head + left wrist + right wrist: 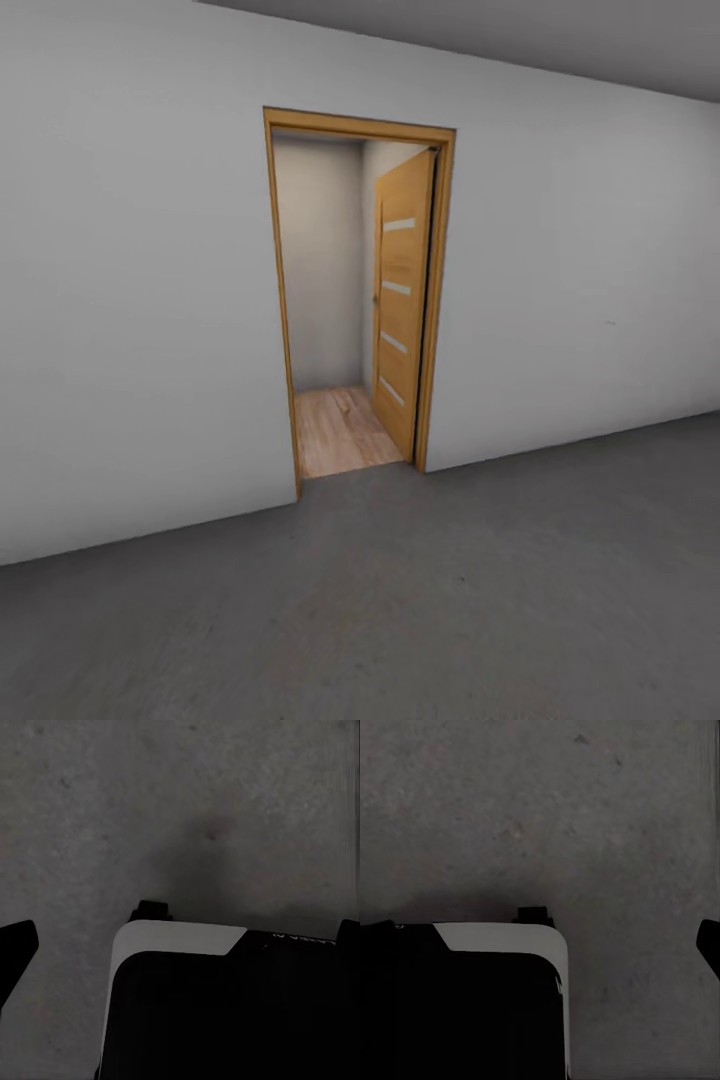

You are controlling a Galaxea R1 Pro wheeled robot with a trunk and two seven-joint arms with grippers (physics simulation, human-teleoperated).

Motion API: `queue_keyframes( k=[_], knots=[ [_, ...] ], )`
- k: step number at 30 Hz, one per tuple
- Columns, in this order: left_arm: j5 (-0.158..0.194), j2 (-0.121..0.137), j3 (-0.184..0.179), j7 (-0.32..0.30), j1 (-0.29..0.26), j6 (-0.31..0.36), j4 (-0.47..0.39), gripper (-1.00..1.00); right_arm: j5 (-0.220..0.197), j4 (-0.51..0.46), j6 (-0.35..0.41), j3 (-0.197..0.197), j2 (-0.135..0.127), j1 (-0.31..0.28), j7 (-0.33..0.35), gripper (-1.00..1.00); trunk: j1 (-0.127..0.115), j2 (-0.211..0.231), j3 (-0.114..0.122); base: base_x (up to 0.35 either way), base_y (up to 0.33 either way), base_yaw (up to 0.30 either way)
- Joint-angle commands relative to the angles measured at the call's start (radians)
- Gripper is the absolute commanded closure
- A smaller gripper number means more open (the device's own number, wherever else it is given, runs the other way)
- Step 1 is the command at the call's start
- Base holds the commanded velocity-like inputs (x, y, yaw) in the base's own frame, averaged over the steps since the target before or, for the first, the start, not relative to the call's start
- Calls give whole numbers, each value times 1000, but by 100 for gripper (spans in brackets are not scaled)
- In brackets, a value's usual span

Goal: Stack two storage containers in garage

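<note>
One pale grey wall spans the far side of the garage, above the dark grey mottled concrete floor that runs from it to the near edge. Centred in the wall, a wooden door frame opens onto a strip of light wood-plank flooring; its wooden door with frosted strips stands swung open on the right. Both wrist cameras look down at concrete past the robot's black-and-white base. Whether either gripper's jaws are released or clenched cannot be told. No orange-red container is in sight.
</note>
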Motion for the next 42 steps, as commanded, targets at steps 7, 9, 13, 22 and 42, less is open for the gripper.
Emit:
queue_keyframes(
  k=[7,9,13,22,42],
  knots=[
    [9,0,-6,1,-1,-3,1,-100,-2,3,-6,0,1,-1,0,-100,0,-1,-1,7,0,-297],
    [9,0,-6,1,-1,-3,1,-100,-2,3,-5,0,1,-2,0,-100,0,-1,-1,80,0,-296],
    [9,0,-6,1,-1,-3,1,-100,-2,3,-4,0,1,-2,0,-100,0,-1,-1,162,-24,-271],
    [9,0,-6,1,-1,-3,1,-100,-3,3,0,0,-1,-1,-4,-100,0,-1,-1,276,-90,-59],
    [9,0,-6,2,-1,-3,1,-100,-4,3,-7,-1,-4,-2,-5,-100,0,-1,-1,299,-103,-1]
  ],
)
